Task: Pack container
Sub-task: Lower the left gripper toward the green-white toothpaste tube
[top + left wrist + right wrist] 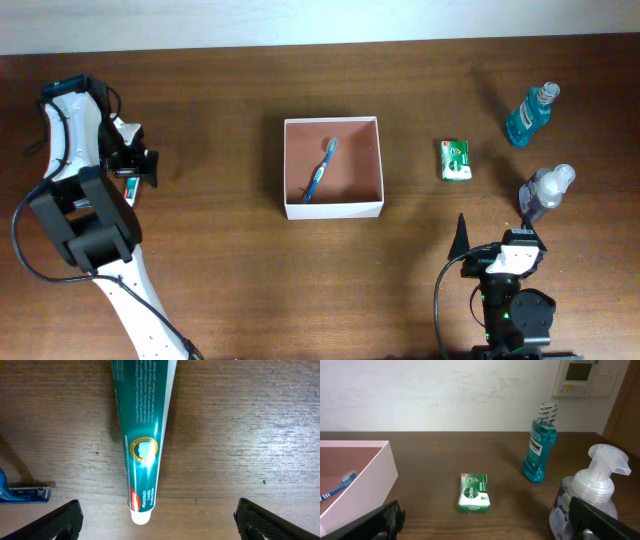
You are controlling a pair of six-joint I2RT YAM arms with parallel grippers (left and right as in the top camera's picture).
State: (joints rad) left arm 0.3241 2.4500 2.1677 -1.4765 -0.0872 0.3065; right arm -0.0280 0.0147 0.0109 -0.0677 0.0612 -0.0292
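Hovering left gripper (160, 522), jaws apart, over toothpaste (142, 445), right gripper (492, 522) idle, also apart; next needs lowering, clamping, carrying to container (333, 209).

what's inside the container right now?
One blue toothbrush, lying diagonally on the reddish floor of the container, left of centre. The overhead view shows the remaining floor bare; only the strip under the brush is covered.

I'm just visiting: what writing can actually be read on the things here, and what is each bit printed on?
"Dettol": on the green packet.
"Maximum Cavity": near the cap end of the toothpaste tube; the line under it and the rest of its print are too small to read.
Blue mouthwash bottle: "LISTERINE".
Pump bottle: label too blurred.
Wall panel: nothing legible.
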